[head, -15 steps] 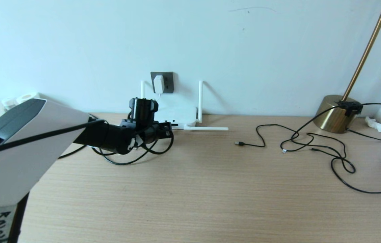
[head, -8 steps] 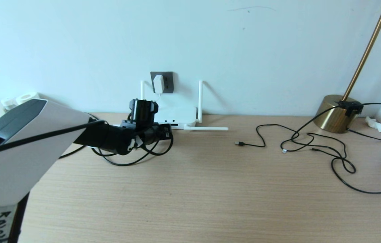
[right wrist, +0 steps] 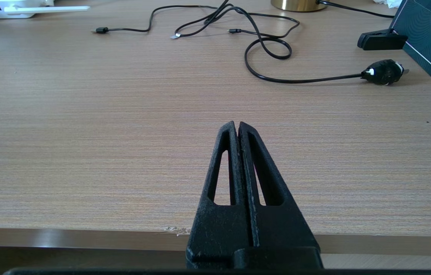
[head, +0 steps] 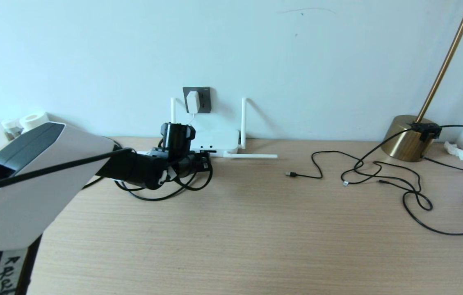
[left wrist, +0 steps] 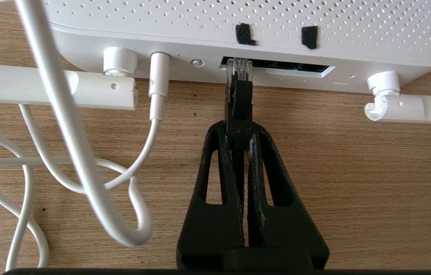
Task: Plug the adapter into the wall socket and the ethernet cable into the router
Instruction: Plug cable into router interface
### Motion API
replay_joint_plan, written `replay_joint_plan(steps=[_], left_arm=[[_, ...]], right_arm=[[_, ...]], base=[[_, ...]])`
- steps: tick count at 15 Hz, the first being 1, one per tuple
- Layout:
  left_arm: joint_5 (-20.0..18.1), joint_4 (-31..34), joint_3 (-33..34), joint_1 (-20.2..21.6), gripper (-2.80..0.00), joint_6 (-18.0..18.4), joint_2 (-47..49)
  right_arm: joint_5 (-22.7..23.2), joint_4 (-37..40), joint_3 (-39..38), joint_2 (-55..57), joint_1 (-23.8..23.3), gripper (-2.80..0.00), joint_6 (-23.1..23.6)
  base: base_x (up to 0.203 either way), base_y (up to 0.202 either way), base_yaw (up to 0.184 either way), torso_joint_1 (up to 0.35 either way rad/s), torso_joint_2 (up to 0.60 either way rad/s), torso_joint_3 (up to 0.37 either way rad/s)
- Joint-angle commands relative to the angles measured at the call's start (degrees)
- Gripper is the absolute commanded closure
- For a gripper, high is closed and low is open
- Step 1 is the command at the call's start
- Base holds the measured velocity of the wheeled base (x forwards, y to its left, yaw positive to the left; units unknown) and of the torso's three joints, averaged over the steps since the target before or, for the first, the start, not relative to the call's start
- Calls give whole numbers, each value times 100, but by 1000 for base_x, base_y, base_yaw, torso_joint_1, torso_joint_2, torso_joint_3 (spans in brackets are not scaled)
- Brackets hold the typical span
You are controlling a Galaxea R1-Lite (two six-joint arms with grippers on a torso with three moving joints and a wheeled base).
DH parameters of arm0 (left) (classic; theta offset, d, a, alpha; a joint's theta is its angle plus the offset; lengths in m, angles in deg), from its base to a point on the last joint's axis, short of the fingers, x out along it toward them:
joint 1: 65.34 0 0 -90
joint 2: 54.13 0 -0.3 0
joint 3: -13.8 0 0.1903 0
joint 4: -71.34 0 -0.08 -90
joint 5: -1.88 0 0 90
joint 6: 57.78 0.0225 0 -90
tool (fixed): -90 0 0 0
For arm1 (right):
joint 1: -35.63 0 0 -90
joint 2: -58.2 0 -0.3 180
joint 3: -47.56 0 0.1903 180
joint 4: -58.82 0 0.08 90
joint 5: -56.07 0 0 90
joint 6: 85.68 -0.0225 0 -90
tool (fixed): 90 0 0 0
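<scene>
Jaws clamped on ethernet cable

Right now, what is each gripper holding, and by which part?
Left gripper pinches the ethernet cable by its black plug. Right gripper holds nothing.

Open desk mid-span; white cords (looped) and folded antennas crowding the router front.

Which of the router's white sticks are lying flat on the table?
The two front antennas lie flat: one beside the white cord, one at the router's other corner. The two back ones stand upright.
</scene>
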Motion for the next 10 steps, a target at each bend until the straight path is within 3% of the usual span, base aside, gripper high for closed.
replay_joint_plan(steps=[1,10], left_arm=[[116,-18,-9,-81,0,-9,-31],[159,-18,-13,-119,0,-9,-83]], right_arm=[[-2,-3,-62,4,2,0,-3],[-2,-3,-62,4,2,0,-3]], base=[[0,0,0,0,0,0],[0,0,0,0,0,0]])
